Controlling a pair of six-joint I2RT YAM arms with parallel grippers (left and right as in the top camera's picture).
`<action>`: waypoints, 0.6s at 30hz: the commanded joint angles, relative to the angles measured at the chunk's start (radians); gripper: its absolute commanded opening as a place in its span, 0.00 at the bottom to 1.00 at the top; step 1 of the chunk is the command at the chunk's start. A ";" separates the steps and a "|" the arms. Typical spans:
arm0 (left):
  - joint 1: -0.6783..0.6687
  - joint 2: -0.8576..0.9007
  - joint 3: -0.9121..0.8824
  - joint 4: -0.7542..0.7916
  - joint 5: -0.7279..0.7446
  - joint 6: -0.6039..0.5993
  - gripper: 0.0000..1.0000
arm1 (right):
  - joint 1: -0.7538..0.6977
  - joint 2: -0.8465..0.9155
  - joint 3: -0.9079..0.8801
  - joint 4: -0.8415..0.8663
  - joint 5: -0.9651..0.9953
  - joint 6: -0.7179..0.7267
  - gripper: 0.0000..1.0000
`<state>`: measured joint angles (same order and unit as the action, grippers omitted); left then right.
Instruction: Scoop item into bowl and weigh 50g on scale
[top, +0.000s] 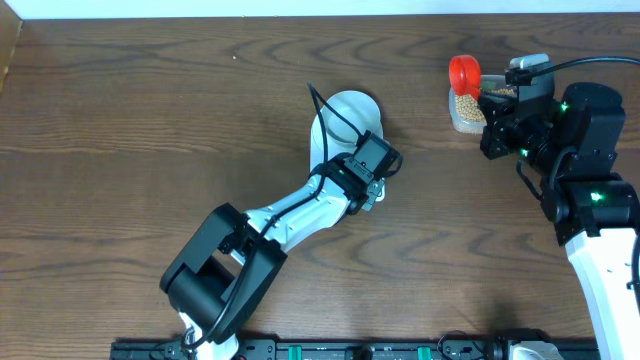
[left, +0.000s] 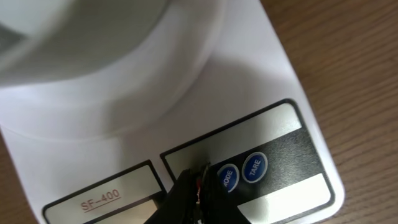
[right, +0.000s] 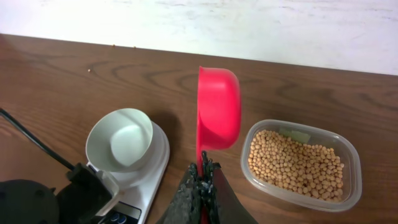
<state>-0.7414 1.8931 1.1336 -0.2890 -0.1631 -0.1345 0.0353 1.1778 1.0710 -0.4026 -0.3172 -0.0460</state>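
Beans (right: 295, 165): loose heap inside clear plastic tub (right: 356, 180), near tabletop's (top: 150, 120) far edge, right portion. Bowl (right: 121, 140): upright on scale (left: 280, 93), at end opposite buttons; none of the beans visible inside. Scale: mid-tabletop, toward far edge. Left gripper (left: 200, 183): fingers fully closed, nothing held, tips at scale's control panel just beside MODE button (left: 227, 177); contact cannot be confirmed. Right gripper (right: 202, 171): fingers clamped on handle of red scoop (right: 217, 109), scoop turned on edge between bowl and tub.
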 joint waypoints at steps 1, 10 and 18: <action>0.002 0.010 -0.017 0.000 -0.003 -0.013 0.07 | -0.006 0.000 0.023 0.003 0.001 -0.015 0.01; 0.015 0.022 -0.017 0.000 -0.002 -0.013 0.07 | -0.006 0.000 0.023 0.003 0.001 -0.015 0.01; 0.016 0.038 -0.017 -0.001 -0.002 -0.013 0.06 | -0.006 0.000 0.023 0.003 0.001 -0.015 0.01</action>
<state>-0.7357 1.8965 1.1320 -0.2859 -0.1558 -0.1349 0.0353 1.1778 1.0706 -0.4023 -0.3172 -0.0463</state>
